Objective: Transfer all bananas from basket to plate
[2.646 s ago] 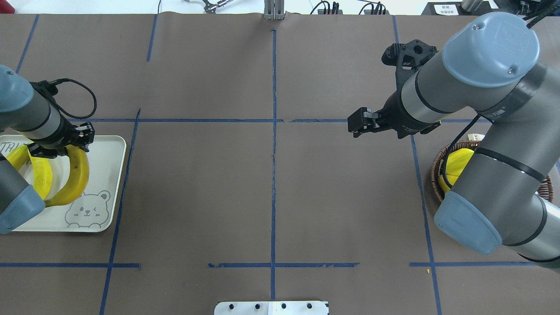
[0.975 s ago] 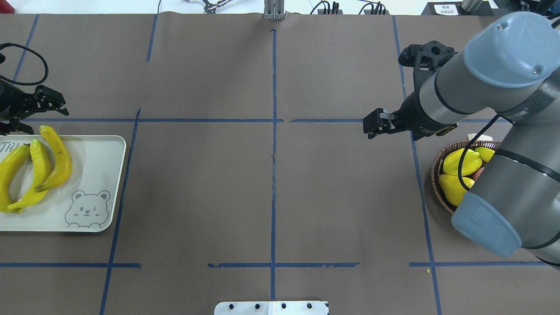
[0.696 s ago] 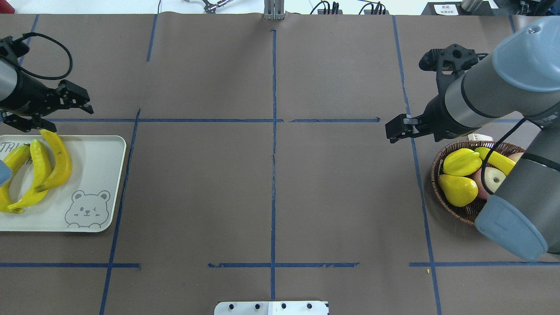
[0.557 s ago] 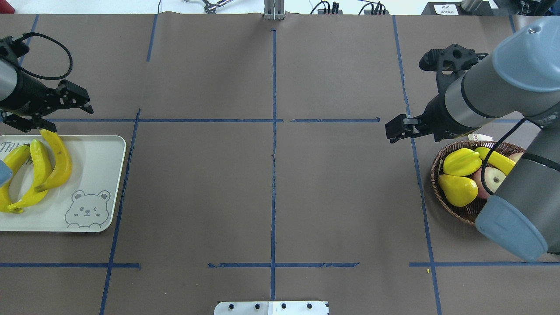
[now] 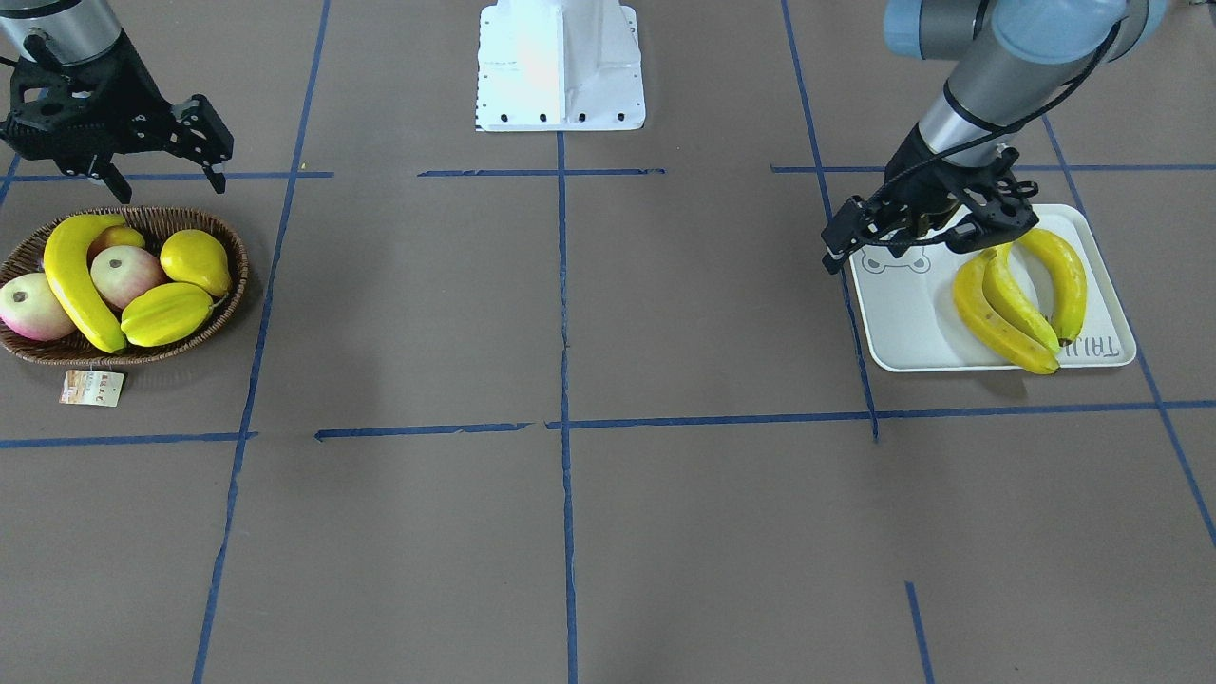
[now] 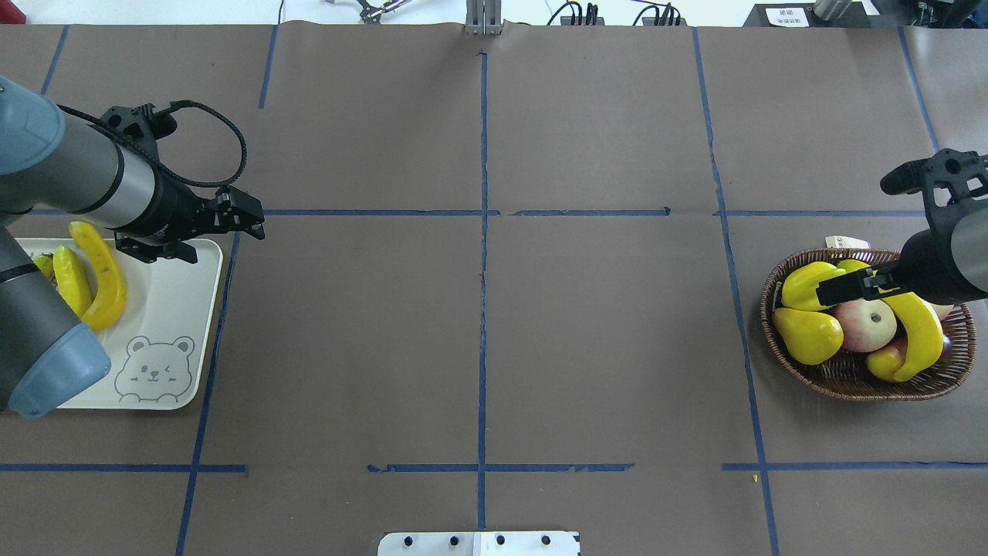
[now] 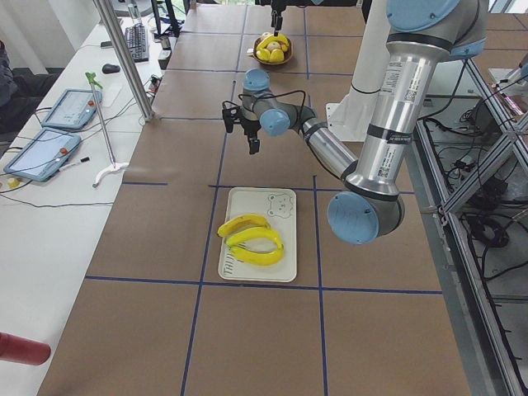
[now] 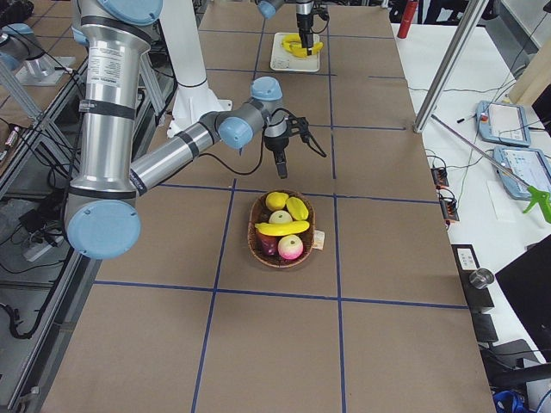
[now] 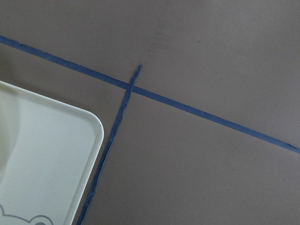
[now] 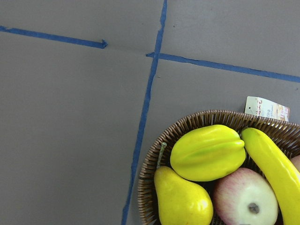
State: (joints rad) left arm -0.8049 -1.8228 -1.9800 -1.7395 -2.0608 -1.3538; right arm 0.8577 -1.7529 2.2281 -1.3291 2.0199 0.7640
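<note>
Three bananas [image 5: 1007, 304] lie side by side on the white bear-print plate [image 5: 902, 323]; they also show in the overhead view [image 6: 104, 270]. One banana [image 5: 71, 275] lies in the brown wicker basket [image 5: 237, 275], also seen from overhead [image 6: 922, 332] and in the right wrist view [image 10: 274, 168]. My left gripper [image 5: 898, 249] is open and empty above the plate's corner near the bear. My right gripper [image 5: 171, 185] is open and empty, raised beside the basket's robot-side rim.
The basket also holds a starfruit [image 5: 166, 313], a yellow pear [image 5: 195, 261] and two apples [image 5: 123, 271]. Its paper tag [image 5: 92, 388] lies on the table. The robot's white base [image 5: 560, 66] stands at mid-table. Blue tape lines cross the brown table cover.
My left gripper has moved right, from over the bananas to the plate's far-right corner. My right arm has drawn back to the right over the basket, uncovering the banana in it.
</note>
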